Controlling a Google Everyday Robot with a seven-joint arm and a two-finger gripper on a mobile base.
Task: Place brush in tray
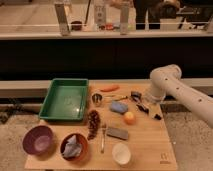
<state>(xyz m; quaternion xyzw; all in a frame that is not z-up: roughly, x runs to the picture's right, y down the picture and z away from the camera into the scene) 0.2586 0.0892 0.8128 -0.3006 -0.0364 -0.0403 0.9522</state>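
We reach our white arm (187,97) in from the right side of the surface (145,150), its rounded elbow raised above the surface's far right part. Our dark hand (141,103) hangs low over that same part, fingers spread apart.

The whole tabletop (150,147) is viewed from above its 6 o'clock edge, facing 12 o'clock, with the gripper (146,106) seen toward 3 o'clock.

Slim black brush (150,112) lying beside gripper (143,104), green rimmed tray (64,100) well apart
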